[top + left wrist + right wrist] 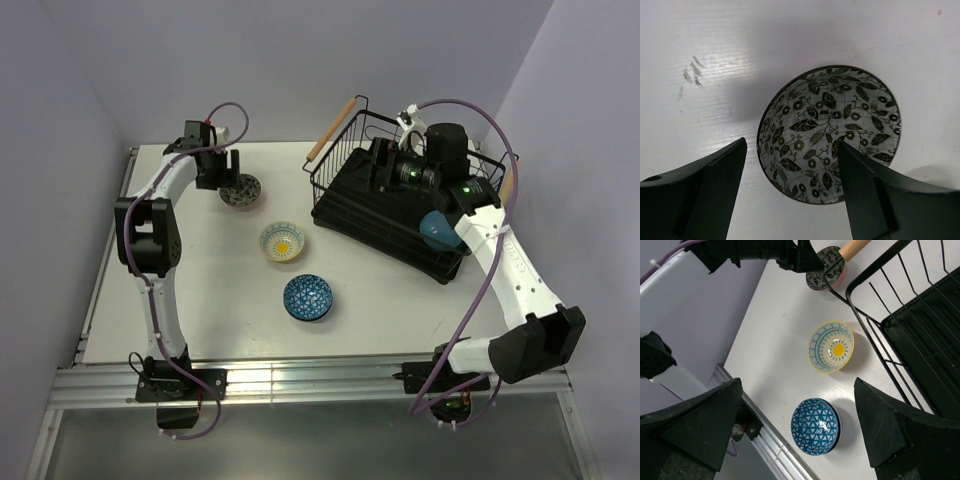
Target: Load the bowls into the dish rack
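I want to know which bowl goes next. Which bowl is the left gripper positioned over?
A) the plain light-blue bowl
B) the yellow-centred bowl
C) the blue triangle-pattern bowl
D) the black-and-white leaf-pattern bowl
D: in the left wrist view the open left gripper hangs right over the black-and-white leaf-pattern bowl, one finger outside its rim and the other over its inside.

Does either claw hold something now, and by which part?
Nothing is held. The left claw stands open over the rim of the black floral bowl; the right claw is open and empty.
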Tool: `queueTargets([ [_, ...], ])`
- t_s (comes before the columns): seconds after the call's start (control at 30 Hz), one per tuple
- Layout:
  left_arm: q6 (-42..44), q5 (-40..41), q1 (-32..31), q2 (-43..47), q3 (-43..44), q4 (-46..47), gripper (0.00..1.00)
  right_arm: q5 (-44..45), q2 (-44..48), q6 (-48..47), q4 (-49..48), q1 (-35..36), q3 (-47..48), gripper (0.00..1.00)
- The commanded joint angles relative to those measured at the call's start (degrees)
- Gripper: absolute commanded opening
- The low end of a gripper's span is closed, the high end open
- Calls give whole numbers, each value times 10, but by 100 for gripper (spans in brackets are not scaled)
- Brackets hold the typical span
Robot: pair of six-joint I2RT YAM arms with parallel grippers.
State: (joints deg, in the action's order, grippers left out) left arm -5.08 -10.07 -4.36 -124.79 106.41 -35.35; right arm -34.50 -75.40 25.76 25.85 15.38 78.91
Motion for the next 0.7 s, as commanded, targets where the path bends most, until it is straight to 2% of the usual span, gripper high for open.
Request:
queueTargets([
  [0.0,-5,-8,1,-15,15,-9,78,6,2,-41,32,1,55,100],
  [0.2,-24,-19,1,-26,-4,7,70,35,2,-69,54,0,76,100],
  [0.4,-60,-58,11,-24,-36,33,38,59,17,-62,40,0,59,100],
  [0.43,-73,-67,19,-16,-41,39,27,54,16,-61,41,0,58,100],
  [0.47,-78,-79,24,-12,-47,42,22,51,15,-59,42,0,58,100],
  [0.5,-87,-86,28,-3,-57,48,10,49,12,-52,42,0,58,100],
  [0.53,-90,-92,36,3,-62,50,5,45,10,-49,39,0,56,100],
  [0.57,-94,-108,40,11,-68,54,0,44,10,-44,33,0,53,100],
  [0.67,-123,-155,66,54,-107,85,0,33,17,-14,-6,1,37,100],
])
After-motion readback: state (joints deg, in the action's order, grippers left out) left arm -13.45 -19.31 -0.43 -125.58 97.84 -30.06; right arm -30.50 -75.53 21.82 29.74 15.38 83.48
